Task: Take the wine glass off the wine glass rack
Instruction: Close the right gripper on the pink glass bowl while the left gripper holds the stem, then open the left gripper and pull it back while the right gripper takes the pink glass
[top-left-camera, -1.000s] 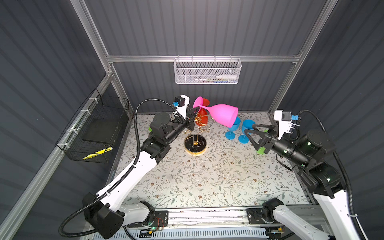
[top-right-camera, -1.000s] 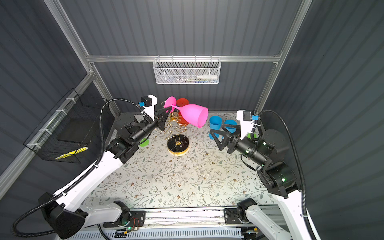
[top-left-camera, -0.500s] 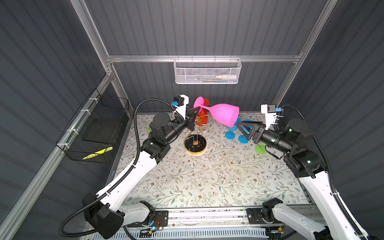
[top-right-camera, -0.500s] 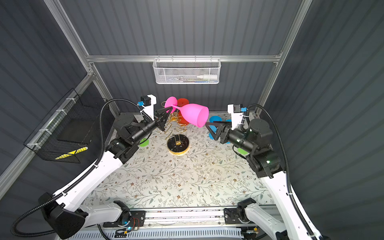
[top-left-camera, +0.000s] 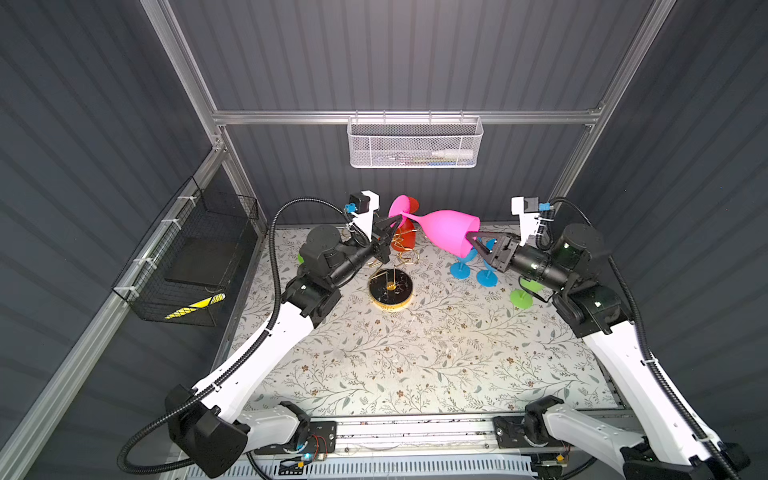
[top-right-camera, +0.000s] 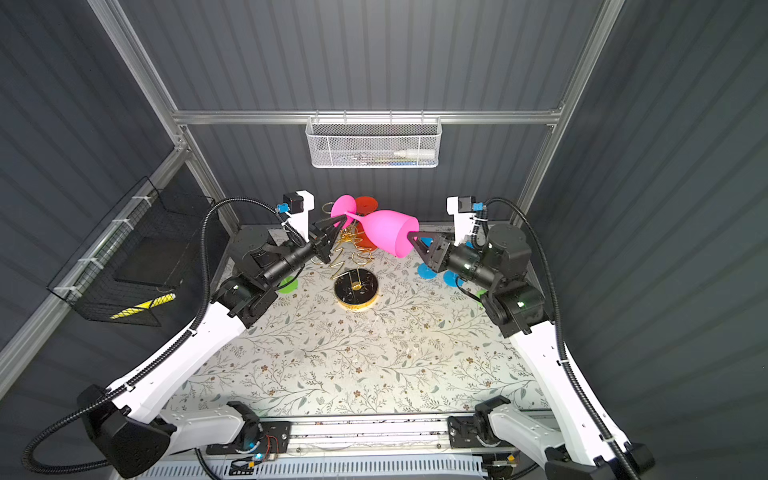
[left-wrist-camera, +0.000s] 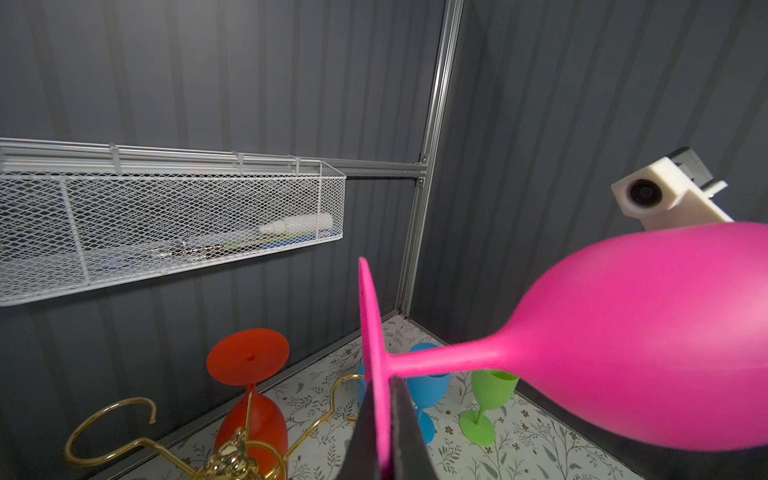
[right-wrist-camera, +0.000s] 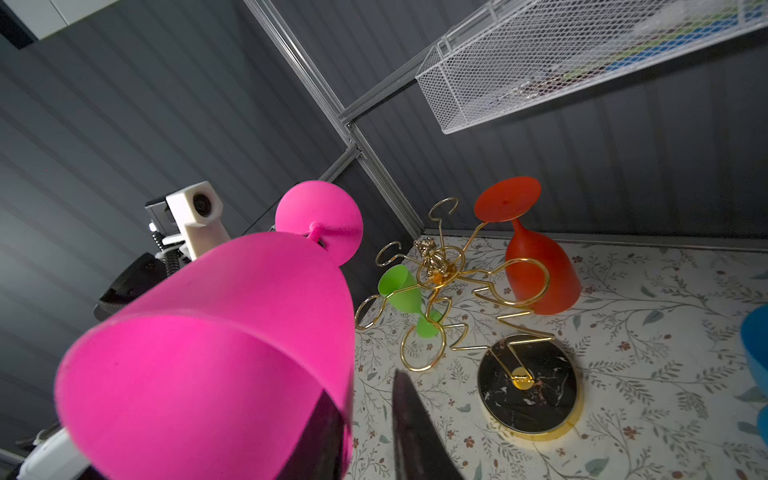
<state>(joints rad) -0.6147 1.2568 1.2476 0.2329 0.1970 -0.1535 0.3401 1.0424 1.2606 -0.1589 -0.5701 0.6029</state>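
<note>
A pink wine glass (top-left-camera: 451, 232) (top-right-camera: 388, 232) lies level in the air, off the arms of the gold wine glass rack (top-left-camera: 390, 286) (right-wrist-camera: 528, 386). My left gripper (top-left-camera: 388, 226) (left-wrist-camera: 383, 380) is shut on the edge of its round foot. At the bowl's mouth (right-wrist-camera: 228, 332), my right gripper (top-left-camera: 471, 240) (right-wrist-camera: 361, 386) straddles the rim. One finger shows dark through the pink wall from inside. The other finger is outside, with a strip of table showing between it and the wall. A red glass (top-left-camera: 405, 239) (right-wrist-camera: 540, 274) hangs upside down on the rack.
Two blue glasses (top-left-camera: 460, 270) (top-left-camera: 487, 277) and a green one (top-left-camera: 521, 297) stand under my right arm. Another green glass (top-right-camera: 286, 284) stands beside my left arm. A white mesh basket (top-left-camera: 413, 143) hangs on the back wall and a black wire basket (top-left-camera: 195, 257) on the left wall.
My right arm has swung in from the right to the bowl's mouth and its jaws have narrowed around the rim. My left gripper and the glass have stayed put.
</note>
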